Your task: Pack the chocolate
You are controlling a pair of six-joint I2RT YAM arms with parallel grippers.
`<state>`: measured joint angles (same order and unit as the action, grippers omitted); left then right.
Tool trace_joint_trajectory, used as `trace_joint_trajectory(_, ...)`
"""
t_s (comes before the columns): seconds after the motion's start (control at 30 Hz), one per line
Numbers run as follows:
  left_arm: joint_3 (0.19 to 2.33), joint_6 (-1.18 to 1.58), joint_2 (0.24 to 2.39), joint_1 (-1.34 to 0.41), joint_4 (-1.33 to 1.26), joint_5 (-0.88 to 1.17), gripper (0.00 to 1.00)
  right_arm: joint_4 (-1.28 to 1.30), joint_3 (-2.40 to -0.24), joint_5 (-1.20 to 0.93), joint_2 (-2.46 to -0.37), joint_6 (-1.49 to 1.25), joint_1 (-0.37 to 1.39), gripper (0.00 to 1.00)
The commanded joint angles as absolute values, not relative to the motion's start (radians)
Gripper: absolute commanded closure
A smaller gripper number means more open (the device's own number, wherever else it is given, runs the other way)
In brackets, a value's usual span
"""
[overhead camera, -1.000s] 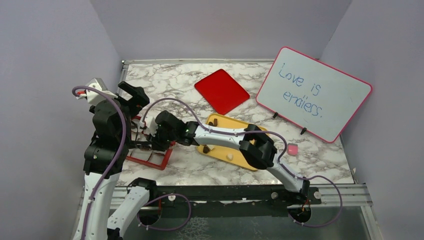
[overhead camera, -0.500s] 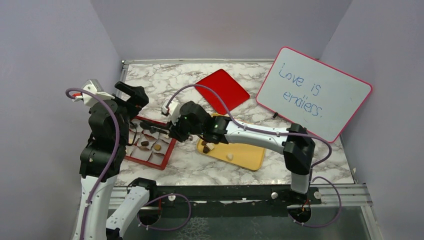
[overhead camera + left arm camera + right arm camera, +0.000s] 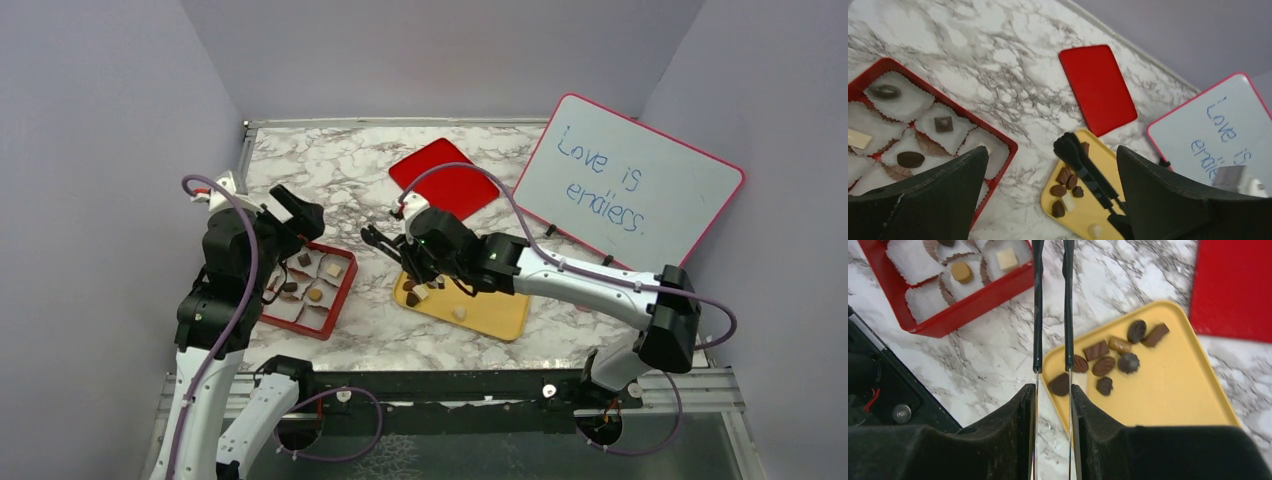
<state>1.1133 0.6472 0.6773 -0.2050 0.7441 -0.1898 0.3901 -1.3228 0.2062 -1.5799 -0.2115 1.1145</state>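
Several pieces of chocolate (image 3: pixel 1104 365) lie clustered at the left end of a yellow tray (image 3: pixel 1168 390), brown ones plus a cream one (image 3: pixel 459 312). Others sit in paper cups in the red box (image 3: pixel 335 300) to its left. My right gripper (image 3: pixel 1053 390) is shut on the tongs (image 3: pixel 1038 315), whose black tips (image 3: pixel 370 237) hang over the marble between box and tray. I see no chocolate between the tips. My left gripper (image 3: pixel 1050 152) is open and empty, raised above the box (image 3: pixel 998 145) and looking down on the tray's chocolate (image 3: pixel 1068 182).
A flat red lid (image 3: pixel 444 182) lies behind the tray. A pink-framed whiteboard (image 3: pixel 628 187) leans at the back right. Grey walls close in the table on the left, back and right. The metal rail (image 3: pixel 480 385) runs along the near edge.
My right arm has drawn the tongs back from over the red box, rightward towards the yellow tray, uncovering the box. My left arm has swung slightly right, still open.
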Motion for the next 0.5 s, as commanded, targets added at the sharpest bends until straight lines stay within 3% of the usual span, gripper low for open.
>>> trace_joint_trajectory(0.0,1.018,0.614,0.702,-0.209,0.771,-0.012,0.01,0.575,-1.296,0.315,-1.482,-0.314,1.098,0.67)
trace_joint_trajectory(0.47,0.861,0.479,0.748,-0.209,0.665,0.124,0.01,0.747,-1.218,0.214,-1.425,-0.347,0.977,0.65)
